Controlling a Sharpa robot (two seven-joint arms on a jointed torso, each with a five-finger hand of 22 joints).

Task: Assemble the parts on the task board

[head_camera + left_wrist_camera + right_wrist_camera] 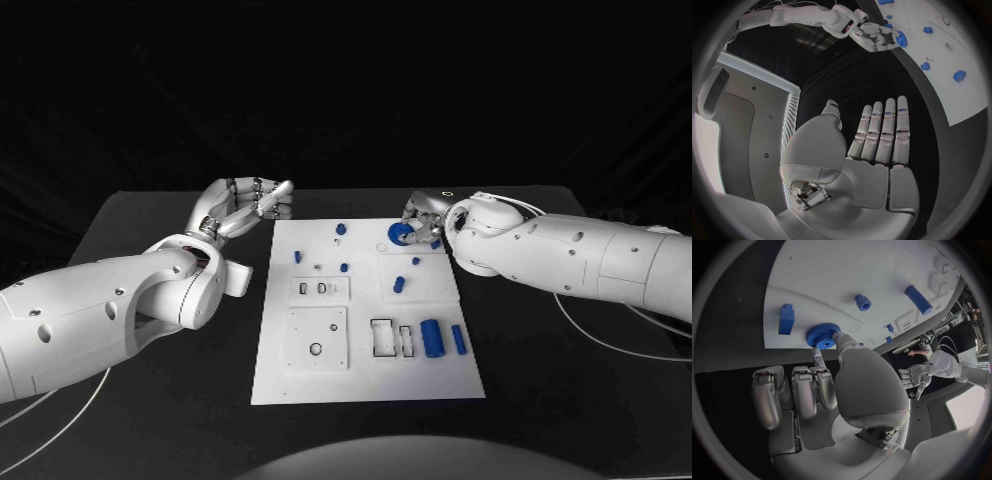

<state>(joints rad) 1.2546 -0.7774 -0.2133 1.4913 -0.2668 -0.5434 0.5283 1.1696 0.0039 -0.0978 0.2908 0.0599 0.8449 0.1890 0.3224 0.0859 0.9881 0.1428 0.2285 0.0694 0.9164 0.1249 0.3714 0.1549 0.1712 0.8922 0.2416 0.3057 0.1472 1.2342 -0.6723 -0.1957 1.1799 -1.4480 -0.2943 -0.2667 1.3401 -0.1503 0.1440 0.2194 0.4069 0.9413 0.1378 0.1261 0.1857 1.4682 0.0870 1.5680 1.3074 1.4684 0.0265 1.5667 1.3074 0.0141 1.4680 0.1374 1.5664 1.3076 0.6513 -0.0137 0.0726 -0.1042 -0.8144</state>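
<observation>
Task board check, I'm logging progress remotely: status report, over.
Left hand partly open, fingers together, beside the task board. Right hand pinching the blue gear at the board's far edge. Other blue parts lie apart. Nothing blocking.

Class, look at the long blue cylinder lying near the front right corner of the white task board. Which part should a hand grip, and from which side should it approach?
Probably the middle of the long blue cylinder, from above, fingers across its width. It lies flat on the task board, so its rounded long sides are exposed, while a slimmer blue piece crowds its right.
</observation>
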